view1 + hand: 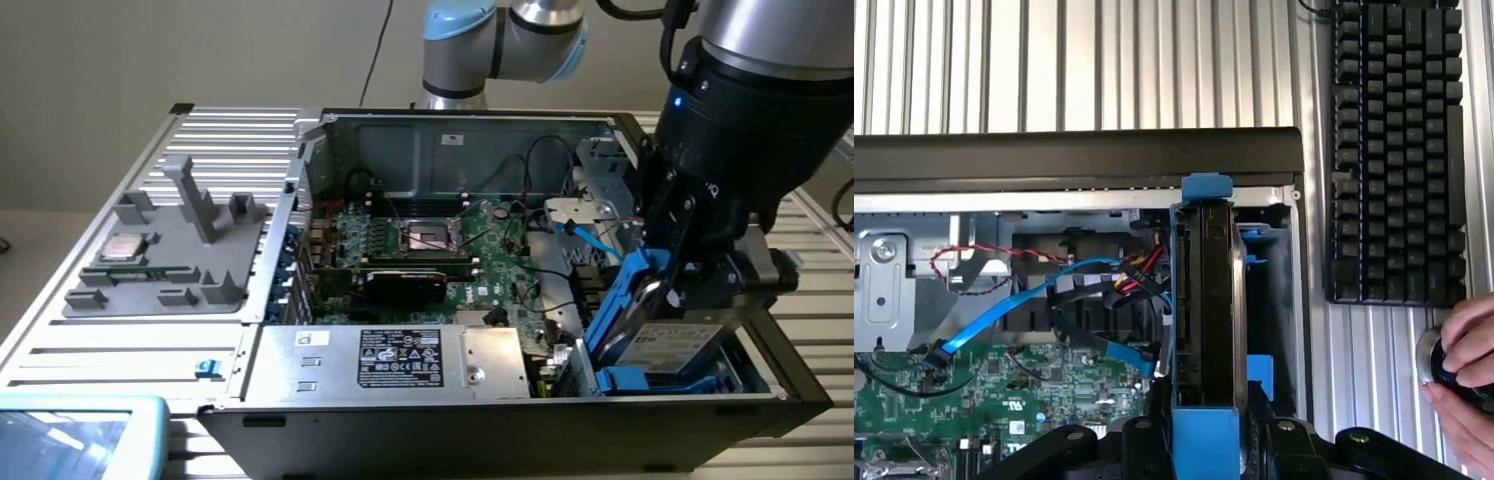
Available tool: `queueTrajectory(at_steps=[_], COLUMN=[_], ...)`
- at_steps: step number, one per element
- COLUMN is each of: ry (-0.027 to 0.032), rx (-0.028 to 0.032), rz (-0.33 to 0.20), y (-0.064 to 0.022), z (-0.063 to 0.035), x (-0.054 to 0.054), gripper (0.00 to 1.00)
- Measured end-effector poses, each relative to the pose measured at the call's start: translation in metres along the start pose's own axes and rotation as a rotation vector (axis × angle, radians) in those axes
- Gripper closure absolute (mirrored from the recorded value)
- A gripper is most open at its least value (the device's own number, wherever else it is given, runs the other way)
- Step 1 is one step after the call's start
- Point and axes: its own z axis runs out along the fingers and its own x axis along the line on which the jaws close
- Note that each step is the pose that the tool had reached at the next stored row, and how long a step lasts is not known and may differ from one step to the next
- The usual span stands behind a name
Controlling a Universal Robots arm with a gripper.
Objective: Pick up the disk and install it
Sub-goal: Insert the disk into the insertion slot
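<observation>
The disk [671, 342], a silver-grey drive with a white label and blue rails, stands tilted on edge in the drive bay [747, 375] at the front corner of the open computer case [534, 420], on the exterior view's right. My gripper [697, 292] is shut on it from above. In the wrist view the disk [1209, 300] appears edge-on between the black fingers [1279, 440], and its blue end tab [1206, 187] reaches the case wall. The disk's lower end sits inside the bay, hidden by the bay wall.
A silver power supply box with a black label [387, 360] lies beside the bay. The motherboard [427, 250] and a blue cable [1034, 300] are close by. A grey fixture [160, 265] holds a processor chip [123, 248]. A keyboard [1399, 150] and a person's hand [1464, 375] lie outside the case.
</observation>
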Motion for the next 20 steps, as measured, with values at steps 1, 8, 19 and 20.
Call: queueTrajectory(at_steps=[1,8,19,20], ry=[0.0,-0.0003,0.0,0.0], rx=[0.0,0.0,0.0,0.0], rz=[0.0,0.0,0.0,0.0], y=[-0.0001,-0.0009,-0.001,-0.001], z=[0.0013,0.0094,0.0101,0.0101], x=[0.0001,0.0002,0.0002,0.0002], gripper=[0.63,0.63,0.55,0.55])
